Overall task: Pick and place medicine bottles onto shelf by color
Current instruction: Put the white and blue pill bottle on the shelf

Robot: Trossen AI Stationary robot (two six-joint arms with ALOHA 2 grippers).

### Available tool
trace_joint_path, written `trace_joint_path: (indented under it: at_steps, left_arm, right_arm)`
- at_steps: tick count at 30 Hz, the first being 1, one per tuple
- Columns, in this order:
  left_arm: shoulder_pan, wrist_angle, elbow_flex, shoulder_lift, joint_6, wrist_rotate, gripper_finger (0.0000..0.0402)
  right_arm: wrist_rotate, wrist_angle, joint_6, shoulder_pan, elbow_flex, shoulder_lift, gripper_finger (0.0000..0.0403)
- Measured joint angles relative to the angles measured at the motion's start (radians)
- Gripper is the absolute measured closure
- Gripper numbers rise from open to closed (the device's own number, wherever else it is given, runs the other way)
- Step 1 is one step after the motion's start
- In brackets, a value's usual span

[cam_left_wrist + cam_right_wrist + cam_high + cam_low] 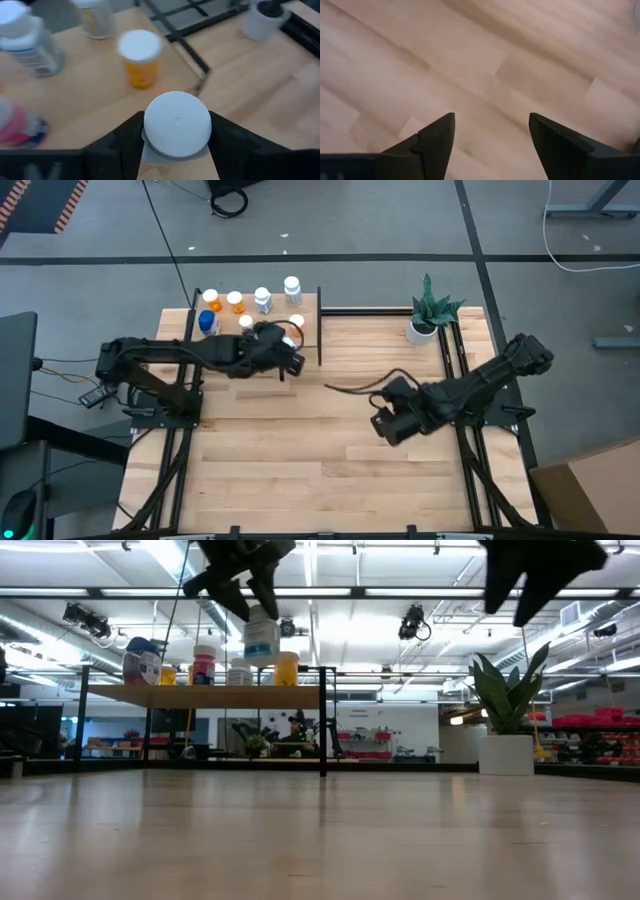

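The shelf (308, 345) stands at the table's far left and bears several white-capped medicine bottles: orange ones (236, 302), pale ones (262, 300) and a blue one (207, 322). My left gripper (272, 340) hovers over the shelf's near right part, shut on a pale bottle with a blue label (262, 640). An orange bottle (140, 62) stands on the shelf just beyond it. My right gripper (385, 425) is open above bare tabletop right of the table's middle, with nothing between its fingers (437, 137). My left gripper pinches the pale bottle just under its white cap (177, 122), one finger (125, 142) on each side. The fingers come slanting down from above and from the table's left. The bottle hangs upright below them, its base (262, 662) clear of the shelf board (200, 696).
A white pot with a green spiky plant (428, 318) stands at the far right of the table. A black frame bar (365, 310) runs from the shelf toward it. Bare plank tabletop (300, 460) lies nearer.
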Motion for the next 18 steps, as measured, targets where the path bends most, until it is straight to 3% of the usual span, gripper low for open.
trace_joint_path:
  at_steps: [10, 18]
  left_arm:
    - [0.149, -0.036, -0.001, -0.028, -0.044, -0.007, 0.0201]
    - [0.246, -0.090, -0.001, -0.027, -0.037, -0.006, 0.0210]
  right_arm:
    - [0.040, 0.027, -0.326, -0.149, 0.000, -0.035, 0.0141]
    - [0.040, 0.037, -0.422, -0.212, 0.000, -0.048, 0.0141]
